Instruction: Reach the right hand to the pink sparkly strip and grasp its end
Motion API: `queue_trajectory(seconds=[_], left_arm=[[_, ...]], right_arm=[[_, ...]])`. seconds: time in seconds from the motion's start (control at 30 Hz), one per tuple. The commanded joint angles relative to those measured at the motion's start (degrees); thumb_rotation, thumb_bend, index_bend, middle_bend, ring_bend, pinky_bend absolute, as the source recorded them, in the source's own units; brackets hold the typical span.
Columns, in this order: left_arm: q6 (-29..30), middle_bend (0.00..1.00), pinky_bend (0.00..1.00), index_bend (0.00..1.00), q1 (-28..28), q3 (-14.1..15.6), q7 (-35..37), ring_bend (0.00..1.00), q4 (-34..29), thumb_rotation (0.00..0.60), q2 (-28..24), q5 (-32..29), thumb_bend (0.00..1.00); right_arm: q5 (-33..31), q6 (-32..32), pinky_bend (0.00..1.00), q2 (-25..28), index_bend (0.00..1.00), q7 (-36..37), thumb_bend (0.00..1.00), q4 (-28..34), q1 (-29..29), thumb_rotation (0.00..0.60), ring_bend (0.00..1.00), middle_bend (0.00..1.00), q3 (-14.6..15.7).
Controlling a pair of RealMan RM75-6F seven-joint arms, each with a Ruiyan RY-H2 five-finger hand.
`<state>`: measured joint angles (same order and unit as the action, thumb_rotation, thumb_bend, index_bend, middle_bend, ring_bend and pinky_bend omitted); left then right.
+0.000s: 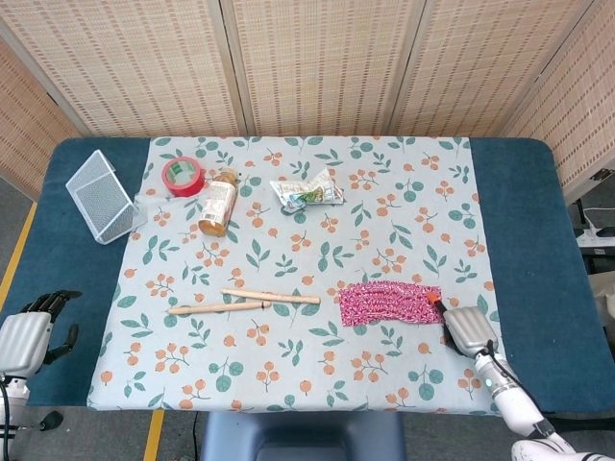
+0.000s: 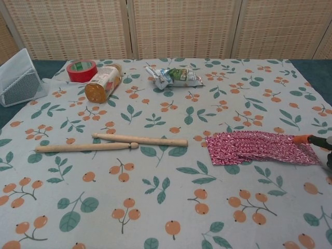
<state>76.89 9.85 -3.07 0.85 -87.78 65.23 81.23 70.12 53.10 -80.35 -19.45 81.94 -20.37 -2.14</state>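
Note:
The pink sparkly strip lies flat on the floral cloth, right of centre near the front. My right hand sits just right of the strip's right end, an orange-tipped finger touching or almost touching that end. Whether it pinches the strip cannot be told. My left hand hangs off the table's front left corner, fingers apart, holding nothing; the chest view does not show it.
Two wooden sticks lie left of the strip. Further back are a bottle on its side, a red tape roll, a crumpled wrapper and a wire mesh basket at the far left.

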Motion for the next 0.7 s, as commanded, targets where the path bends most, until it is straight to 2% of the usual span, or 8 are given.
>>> queue_trajectory(seconds=[0.03,0.3,0.53,0.7], left_arm=[[-0.1,0.26,0.37,0.24,0.0,0.0,0.1,0.25,0.0,0.6,0.0,0.0,0.48],[-0.1,0.26,0.37,0.24,0.1,0.1,0.3,0.25,-0.1,0.6,-0.2,0.0,0.48],[-0.1,0.26,0.37,0.24,0.0,0.1,0.5,0.25,-0.1,0.6,-0.3,-0.1,0.48],[0.1,0.26,0.37,0.24,-0.1,0.0,0.8,0.26,-0.2,0.6,-0.4,-0.2,0.48]], right_arm=[[0.1,-0.2,0.77,-0.2,0.09,0.3,1.0,-0.5,-0.3,0.6,0.93,0.83,0.3],[-0.8,0.4,0.77,-0.1,0.14,-1.5,1.0,-1.2,-0.4,0.6,0.93,0.83,1.1],[-1.8,2.1,0.77,0.7,0.39,-4.1,1.0,-1.6,0.2,0.6,0.93,0.83,2.1],[-3.1,4.4,0.77,2.6,0.45,-7.9,1.0,-0.1,1.5,0.6,0.93,0.83,3.1]])
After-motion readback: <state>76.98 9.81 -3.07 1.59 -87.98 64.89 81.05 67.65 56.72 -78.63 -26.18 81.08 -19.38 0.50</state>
